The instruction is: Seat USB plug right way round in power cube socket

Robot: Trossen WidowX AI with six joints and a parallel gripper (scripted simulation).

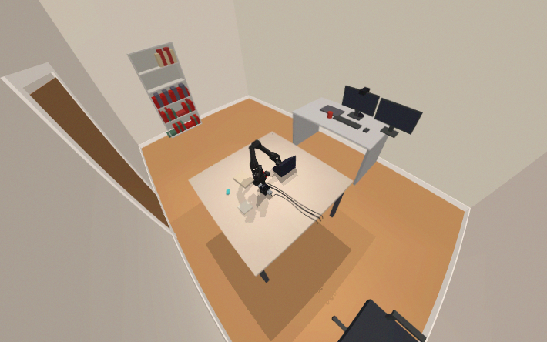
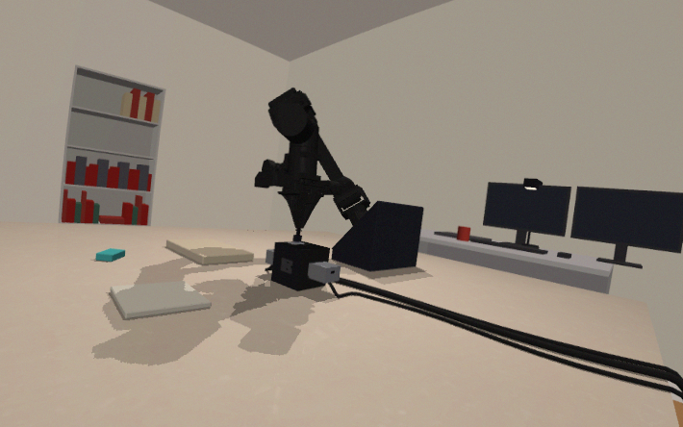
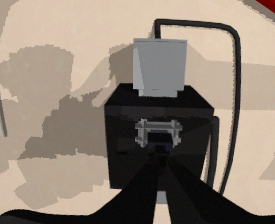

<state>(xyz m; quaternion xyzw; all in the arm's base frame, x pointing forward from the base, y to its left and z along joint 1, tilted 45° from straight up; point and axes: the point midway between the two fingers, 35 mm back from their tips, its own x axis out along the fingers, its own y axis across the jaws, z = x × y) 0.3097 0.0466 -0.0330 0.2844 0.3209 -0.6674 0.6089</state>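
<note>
Directly above the black cube [image 2: 298, 264], the jaws [image 2: 296, 232] are pointed straight down, closed nearly all the way and clamped on the plug [image 3: 158, 133] at the socket on the cube's top face. How deep the plug is seated cannot be told. A grey plug [image 2: 323, 271] is seen in the cube's side, with black cables [image 2: 493, 327] trailing across the counter [image 2: 334, 371]. Two flat books [image 2: 159, 299] and a teal block [image 2: 110, 255] lie apart to one side.
</note>
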